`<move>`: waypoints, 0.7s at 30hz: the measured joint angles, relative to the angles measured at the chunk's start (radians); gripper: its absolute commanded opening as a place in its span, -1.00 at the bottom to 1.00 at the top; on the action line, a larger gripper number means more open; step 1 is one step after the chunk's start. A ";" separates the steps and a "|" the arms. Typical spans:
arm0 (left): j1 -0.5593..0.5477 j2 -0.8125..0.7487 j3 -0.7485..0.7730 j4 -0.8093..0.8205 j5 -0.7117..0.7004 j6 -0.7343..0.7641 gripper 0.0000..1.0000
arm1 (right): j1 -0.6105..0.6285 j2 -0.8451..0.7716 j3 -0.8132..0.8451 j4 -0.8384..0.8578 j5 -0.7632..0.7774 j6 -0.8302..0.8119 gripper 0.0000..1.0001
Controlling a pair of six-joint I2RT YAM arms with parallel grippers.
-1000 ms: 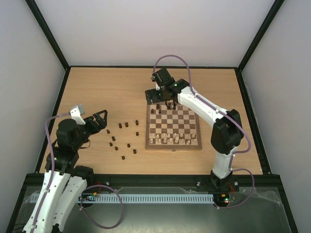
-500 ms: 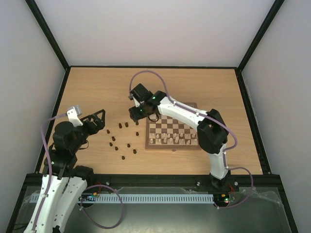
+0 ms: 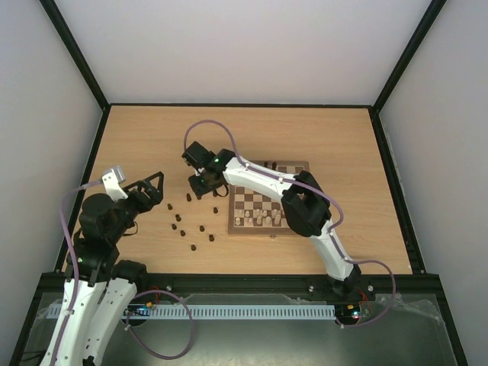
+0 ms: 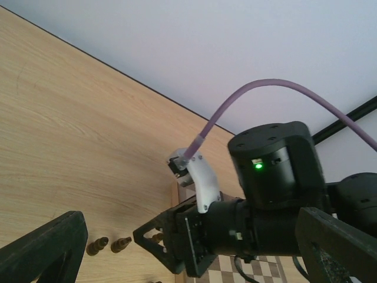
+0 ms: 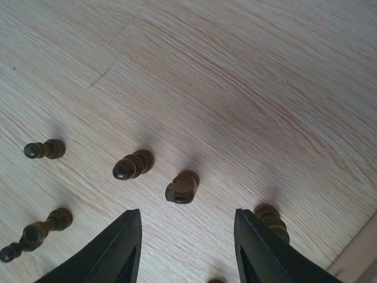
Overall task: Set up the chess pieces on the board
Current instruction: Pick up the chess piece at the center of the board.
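Several dark chess pieces [image 3: 187, 197] lie scattered on the table left of the board [image 3: 267, 231]. My right gripper [image 3: 196, 187] hovers over them, open, with nothing between its fingers [image 5: 126, 247]. In the right wrist view a dark knight [image 5: 182, 187] stands upright just ahead of the gap of the right gripper [image 5: 188, 236]. A rounded piece [image 5: 133, 164] stands to its left and another [image 5: 272, 219] stands beside the right finger. My left gripper [image 3: 158, 191] is open and empty, left of the pieces.
Cream pieces [image 3: 263, 219] stand on the board's near rows. The right arm [image 3: 259, 179] crosses the board's far left corner and hides part of it. In the left wrist view the right arm's wrist [image 4: 271, 177] fills the space ahead, with two dark pieces [image 4: 121, 243] beside it.
The right arm has swung left from the board's far edge to above the loose pieces on the table, and its jaws have narrowed. The left arm has barely moved.
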 measured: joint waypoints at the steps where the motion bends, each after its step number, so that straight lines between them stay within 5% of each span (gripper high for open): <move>1: 0.000 -0.001 0.000 0.000 0.002 -0.001 0.99 | 0.002 0.014 0.014 -0.005 0.007 0.002 -0.14; 21: 0.000 -0.002 0.000 0.000 0.010 -0.004 0.99 | 0.016 0.129 0.109 -0.056 0.036 0.017 -0.30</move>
